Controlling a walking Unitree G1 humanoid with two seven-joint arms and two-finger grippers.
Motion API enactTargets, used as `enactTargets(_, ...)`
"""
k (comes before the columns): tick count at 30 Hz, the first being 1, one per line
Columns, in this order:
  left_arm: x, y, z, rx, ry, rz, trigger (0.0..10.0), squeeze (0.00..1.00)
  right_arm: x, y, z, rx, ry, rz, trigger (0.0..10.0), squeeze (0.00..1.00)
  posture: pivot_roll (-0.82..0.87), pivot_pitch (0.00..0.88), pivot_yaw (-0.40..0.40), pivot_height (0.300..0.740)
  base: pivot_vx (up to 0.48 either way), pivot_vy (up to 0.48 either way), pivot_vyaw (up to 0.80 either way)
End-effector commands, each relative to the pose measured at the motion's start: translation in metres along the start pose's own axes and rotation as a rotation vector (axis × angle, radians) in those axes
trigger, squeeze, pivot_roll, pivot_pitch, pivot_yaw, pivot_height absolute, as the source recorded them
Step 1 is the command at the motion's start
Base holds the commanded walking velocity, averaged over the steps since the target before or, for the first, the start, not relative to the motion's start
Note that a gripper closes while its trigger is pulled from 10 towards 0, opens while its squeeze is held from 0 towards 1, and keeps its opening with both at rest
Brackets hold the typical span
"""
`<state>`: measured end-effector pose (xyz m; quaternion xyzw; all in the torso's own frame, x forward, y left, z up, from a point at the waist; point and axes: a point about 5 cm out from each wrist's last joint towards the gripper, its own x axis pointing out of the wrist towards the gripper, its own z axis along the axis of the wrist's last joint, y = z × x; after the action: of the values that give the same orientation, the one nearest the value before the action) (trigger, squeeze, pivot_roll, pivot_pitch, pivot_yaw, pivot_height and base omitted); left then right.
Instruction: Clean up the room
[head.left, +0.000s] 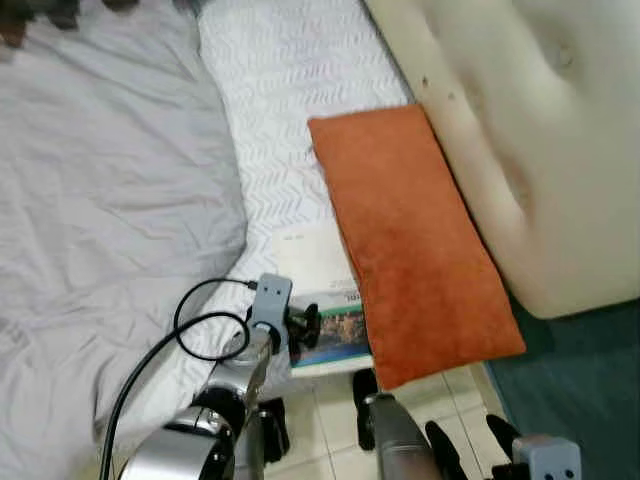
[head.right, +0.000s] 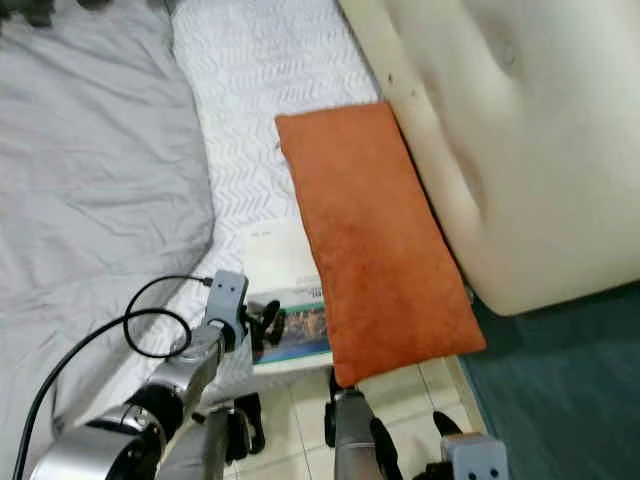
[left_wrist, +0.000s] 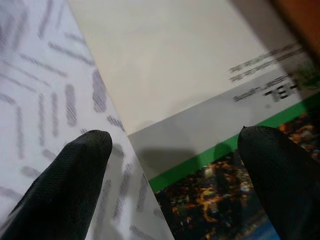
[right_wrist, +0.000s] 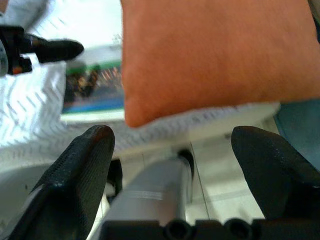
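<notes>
A white book with a green stripe and a photo cover lies on the bed's near edge, partly tucked under a long orange pillow. My left gripper is open at the book's near corner. In the left wrist view, one fingertip is over the white patterned sheet and the other is over the book's cover. My right gripper is open high over the floor, beyond the pillow's overhanging end and holding nothing.
A cream padded headboard stands to the right of the pillow. A grey blanket covers the left of the bed, beside the white mattress cover. Pale floor tiles and a teal surface lie below. A black cable loops at my left wrist.
</notes>
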<state>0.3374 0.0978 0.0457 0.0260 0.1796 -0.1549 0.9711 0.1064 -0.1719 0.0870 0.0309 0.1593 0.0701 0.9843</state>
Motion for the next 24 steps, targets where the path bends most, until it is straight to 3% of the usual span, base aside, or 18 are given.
enactTargets(1, -0.003, -0.004, -0.015, -0.025, 0.059, -0.010, 10.0, 0.00, -0.009, 0.004, -0.002, 0.013, 0.037, 0.002, 10.0, 0.00, -0.41, 0.619, -0.011, 0.740, 0.000, 0.000, 0.00)
enactTargets(5, 0.000, -0.020, -0.015, 0.015, 0.089, -0.080, 10.0, 0.00, -0.022, 0.015, -0.008, 0.034, 0.083, 0.027, 10.0, 0.00, -0.41, 0.625, -0.002, 0.740, 0.000, 0.000, 0.00)
enactTargets(10, 0.002, -0.025, -0.013, 0.093, 0.104, -0.083, 10.0, 0.00, -0.023, 0.018, -0.009, 0.041, 0.092, 0.028, 10.0, 0.00, -0.41, 0.628, 0.005, 0.740, 0.000, 0.000, 0.00)
enactTargets(14, 0.002, -0.012, -0.012, 0.167, 0.146, 0.023, 10.0, 0.00, -0.025, 0.019, -0.011, 0.048, 0.106, 0.024, 10.0, 0.00, -0.41, 0.621, 0.012, 0.740, 0.000, 0.000, 0.00)
enactTargets(19, 0.001, -0.006, -0.015, 0.192, 0.179, 0.041, 10.0, 0.00, -0.027, 0.019, -0.013, 0.050, 0.118, 0.024, 10.0, 0.00, -0.41, 0.622, 0.013, 0.740, 0.000, 0.000, 0.00)
enactTargets(24, -0.004, 0.007, -0.026, 0.307, 0.259, 0.063, 10.0, 0.00, -0.027, 0.019, -0.014, 0.054, 0.130, 0.035, 10.0, 0.00, -0.41, 0.621, 0.010, 0.740, 0.000, 0.000, 0.00)
